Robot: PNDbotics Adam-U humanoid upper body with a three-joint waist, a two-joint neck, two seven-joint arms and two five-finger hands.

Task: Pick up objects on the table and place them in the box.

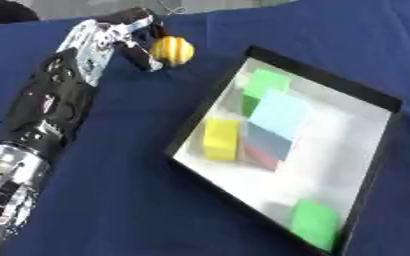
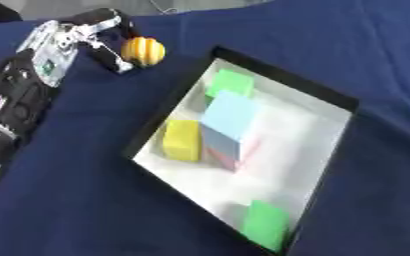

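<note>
Blue table [image 1: 138,200]: left hand [image 1: 112,37] reaches far, fingers [image 1: 147,60] curled on yellow ball [image 1: 173,50]

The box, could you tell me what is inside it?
Inside the box: a yellow block, two green blocks, and a light-blue block; something red shows beneath it, mostly covered.

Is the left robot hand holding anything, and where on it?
Yes: the left robot hand pinches the round yellow-orange striped ball by its sides.
</note>
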